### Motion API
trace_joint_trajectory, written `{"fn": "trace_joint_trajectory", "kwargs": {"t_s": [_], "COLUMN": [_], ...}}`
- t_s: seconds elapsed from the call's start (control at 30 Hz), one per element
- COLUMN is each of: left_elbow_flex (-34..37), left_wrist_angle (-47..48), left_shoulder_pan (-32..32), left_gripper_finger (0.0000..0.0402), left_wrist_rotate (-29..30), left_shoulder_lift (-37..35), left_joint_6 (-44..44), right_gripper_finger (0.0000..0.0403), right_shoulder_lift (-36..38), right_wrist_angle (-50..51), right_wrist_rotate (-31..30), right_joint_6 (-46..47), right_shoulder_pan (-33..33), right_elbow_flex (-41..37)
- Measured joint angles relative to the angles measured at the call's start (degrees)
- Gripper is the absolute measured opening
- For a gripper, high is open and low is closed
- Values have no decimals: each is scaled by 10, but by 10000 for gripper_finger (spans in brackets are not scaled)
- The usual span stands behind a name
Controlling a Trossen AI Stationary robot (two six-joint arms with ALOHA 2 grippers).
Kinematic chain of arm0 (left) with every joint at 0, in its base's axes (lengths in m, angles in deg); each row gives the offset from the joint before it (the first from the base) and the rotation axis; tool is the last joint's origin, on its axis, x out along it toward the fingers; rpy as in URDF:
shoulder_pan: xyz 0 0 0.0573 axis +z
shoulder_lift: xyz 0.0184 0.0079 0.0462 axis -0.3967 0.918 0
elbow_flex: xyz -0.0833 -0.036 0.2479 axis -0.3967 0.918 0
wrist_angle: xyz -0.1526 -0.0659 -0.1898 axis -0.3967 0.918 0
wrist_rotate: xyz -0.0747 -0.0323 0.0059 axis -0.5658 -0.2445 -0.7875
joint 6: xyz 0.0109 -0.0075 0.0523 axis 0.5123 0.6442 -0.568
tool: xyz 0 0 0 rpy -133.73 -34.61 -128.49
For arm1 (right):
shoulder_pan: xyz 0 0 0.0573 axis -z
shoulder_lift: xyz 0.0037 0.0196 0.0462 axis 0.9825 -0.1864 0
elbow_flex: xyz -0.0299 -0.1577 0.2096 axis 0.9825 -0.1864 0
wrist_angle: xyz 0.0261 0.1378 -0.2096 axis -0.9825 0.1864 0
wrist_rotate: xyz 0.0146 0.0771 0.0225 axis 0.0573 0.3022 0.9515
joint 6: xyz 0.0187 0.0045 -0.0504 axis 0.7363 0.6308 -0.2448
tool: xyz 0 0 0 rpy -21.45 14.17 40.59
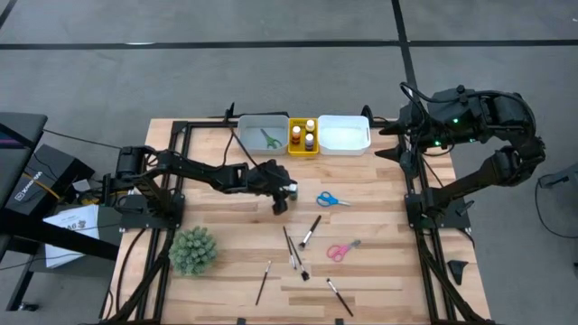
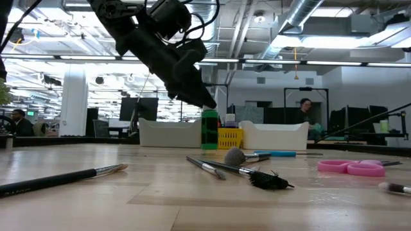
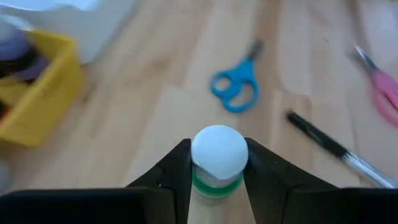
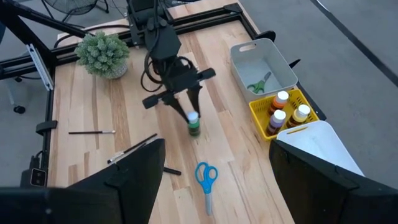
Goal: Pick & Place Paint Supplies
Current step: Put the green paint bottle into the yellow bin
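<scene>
Gripping: left gripper (image 3: 216,171) pinches the green bottle (image 3: 216,167), one dark wedge-shaped finger (image 3: 169,174) on each side of its neck.
Bottle: small, round-bodied, green plastic with a smooth white domed cap; it is held upright just off the table (image 1: 226,226), directly under the gripper (image 1: 283,192).
Same bottle, other views: green column below the dark arm in the low view (image 2: 209,129); white cap over green body in the right wrist view (image 4: 193,123).
Blue scissors: (image 1: 331,199) flat on the wood just beyond the gripper's tips, glossy looped handles, thin metal blades (image 3: 236,85).
Pink scissors: (image 1: 342,249) farther out than the blue pair, well apart from the gripper.
Brushes: slim dark sticks with metal ferrules; one (image 1: 310,232) lies near the fingers, others (image 1: 293,250) are scattered farther along the planks, bristles tufted and dark (image 2: 266,181).
Yellow tray: (image 1: 294,150) boxy plastic, off to the side of the gripper, holding capped bottles (image 1: 310,125).
Grey tray: (image 1: 248,122) rounded plastic tub next to the yellow one, green scissors (image 1: 270,138) inside.
White tray: (image 1: 346,146) smooth tub on the yellow tray's other side.
Plant: (image 1: 192,249) spiky green ball, beside the left arm.
Table: pale wooden planks, visible grain.
Right gripper: (image 4: 214,171) raised beyond the table's edge, well apart from the left; broad dark fingers spread wide, holding nothing.
</scene>
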Motion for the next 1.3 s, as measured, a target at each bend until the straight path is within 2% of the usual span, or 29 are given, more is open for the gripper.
{"fn": "trace_joint_trajectory", "kwargs": {"t_s": [0.27,0.47,0.53,0.7,0.83,0.97,1.1,1.3], "left_elbow_flex": [0,-45,-79,-188,-266,-348,-369,-352], "left_wrist_angle": [-59,-52,-14,123,168,261,303,305], "left_shoulder_pan": [2,5,11,55,81,77,66,66], "left_gripper_finger": [107,107,107,107,107,107,107,107], "left_wrist_rotate": [139,184,211,219,229,259,308,346], "left_shoulder_lift": [0,0,0,18,72,123,150,146], "left_joint_6": [85,103,104,142,170,193,206,265], "right_gripper_finger": [283,283,283,283,283,283,283,283], "right_shoulder_lift": [0,1,2,2,3,5,6,6], "right_wrist_angle": [1,11,11,11,11,10,8,7], "right_wrist_rotate": [0,-14,-15,-15,-15,-15,-15,-15], "right_joint_6": [0,-4,-4,-5,-12,-17,-20,-21], "right_shoulder_pan": [0,0,0,0,0,0,0,0], "right_elbow_flex": [0,0,0,0,0,0,0,0]}}
